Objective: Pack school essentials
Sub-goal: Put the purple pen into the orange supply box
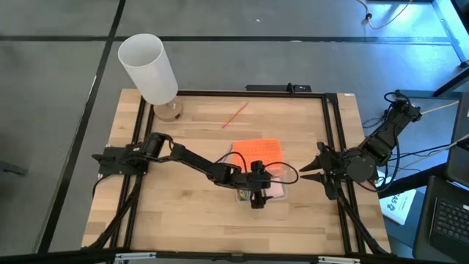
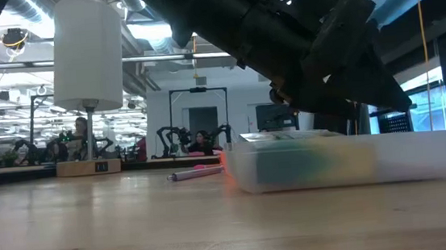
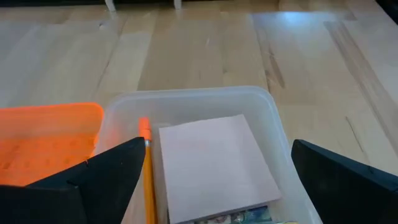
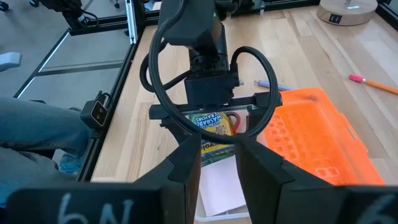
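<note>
One sticky-note pad [image 3: 214, 163], one crayon box [image 4: 214, 127], perhaps two pencils [image 1: 235, 114].

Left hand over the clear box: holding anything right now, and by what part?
Nothing. The left hand hangs open above the clear box, with the pink pad lying inside, untouched. The right hand waits empty at the table's edge.

Wooden table [image 1: 190, 220] bears clear box [image 1: 281, 192], orange lid [image 1: 258, 152], pencil [image 1: 234, 115].

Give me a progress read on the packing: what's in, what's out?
Done: the clear box already holds the pink sticky-note pad, an orange pencil, the crayon box and red-handled scissors. In hand: nothing; the left gripper hovers over the box, fingers open. Left: one pencil and a pen lie on the table; the orange lid is off.
</note>
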You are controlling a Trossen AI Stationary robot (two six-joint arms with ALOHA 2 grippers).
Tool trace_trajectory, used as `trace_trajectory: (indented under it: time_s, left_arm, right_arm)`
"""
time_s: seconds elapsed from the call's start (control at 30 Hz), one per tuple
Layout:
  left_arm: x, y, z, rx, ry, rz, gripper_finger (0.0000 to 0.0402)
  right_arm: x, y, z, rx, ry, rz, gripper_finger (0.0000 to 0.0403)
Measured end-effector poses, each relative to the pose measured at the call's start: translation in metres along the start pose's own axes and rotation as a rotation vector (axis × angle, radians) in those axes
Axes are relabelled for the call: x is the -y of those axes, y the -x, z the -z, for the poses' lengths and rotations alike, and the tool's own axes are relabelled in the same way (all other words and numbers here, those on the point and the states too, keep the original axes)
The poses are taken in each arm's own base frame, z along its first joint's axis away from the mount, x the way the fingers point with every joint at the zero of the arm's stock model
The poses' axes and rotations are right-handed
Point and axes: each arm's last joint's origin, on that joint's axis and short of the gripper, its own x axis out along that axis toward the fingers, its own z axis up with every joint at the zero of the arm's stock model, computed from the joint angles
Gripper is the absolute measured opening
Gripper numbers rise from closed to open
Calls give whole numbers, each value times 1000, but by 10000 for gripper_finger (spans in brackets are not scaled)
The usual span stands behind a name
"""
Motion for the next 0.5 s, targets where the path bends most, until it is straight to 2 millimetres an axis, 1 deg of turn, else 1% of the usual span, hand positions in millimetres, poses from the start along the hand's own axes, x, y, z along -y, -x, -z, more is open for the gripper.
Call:
trace_trajectory:
  time_s: [0.1, 0.23, 0.33, 0.5]
  left_arm:
    - [-1, 7, -5, -14, 0, -2, 399]
    - [-6, 29, -18, -72, 68, -27, 397]
    - [-11, 50, -27, -121, 116, -82, 399]
    - [-20, 91, -39, -225, 208, -154, 396]
  right_arm:
    - [0, 0, 0, 0, 0, 0, 101]
    - [0, 0, 0, 0, 0, 0, 101]
    - [0, 0, 0, 0, 0, 0, 101]
    - [0, 0, 0, 1, -1, -1, 101]
